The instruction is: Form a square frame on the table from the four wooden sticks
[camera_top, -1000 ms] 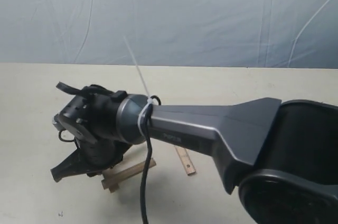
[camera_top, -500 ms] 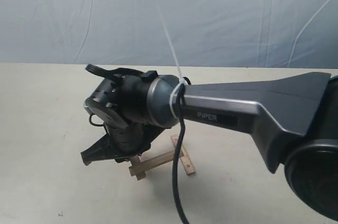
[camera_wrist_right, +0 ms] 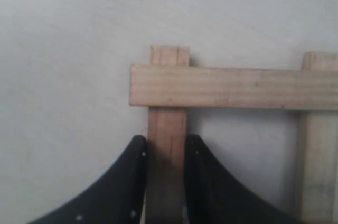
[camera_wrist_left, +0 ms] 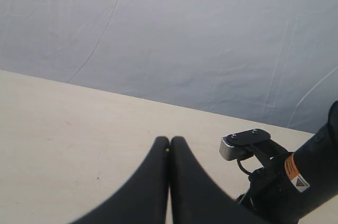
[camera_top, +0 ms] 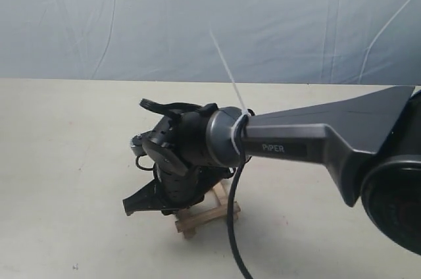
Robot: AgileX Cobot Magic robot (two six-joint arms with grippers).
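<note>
My right gripper (camera_wrist_right: 165, 142) is shut on one light-brown wooden stick (camera_wrist_right: 168, 123), held lengthwise between its fingers. A second stick (camera_wrist_right: 232, 87) lies crosswise over the held stick's far end. That crosswise stick also covers a third stick (camera_wrist_right: 317, 155), which runs parallel to the held one. In the exterior view the right arm (camera_top: 296, 147) reaches across to the middle of the table (camera_top: 59, 160), and its wrist hides most of the sticks. Only a front strip (camera_top: 205, 216) and part of another (camera_top: 222, 193) show there. My left gripper (camera_wrist_left: 169, 140) is shut and holds nothing, well above the table.
A blue-grey cloth backdrop (camera_top: 197, 16) closes off the far edge of the table. A black cable (camera_top: 231, 226) hangs from the right wrist down in front of the sticks. The right arm's wrist camera (camera_wrist_left: 245, 143) stands well away from my left gripper.
The right arm has swung to the right over the last second. The front wooden strip has moved right with it, closer to the strip lying behind.
</note>
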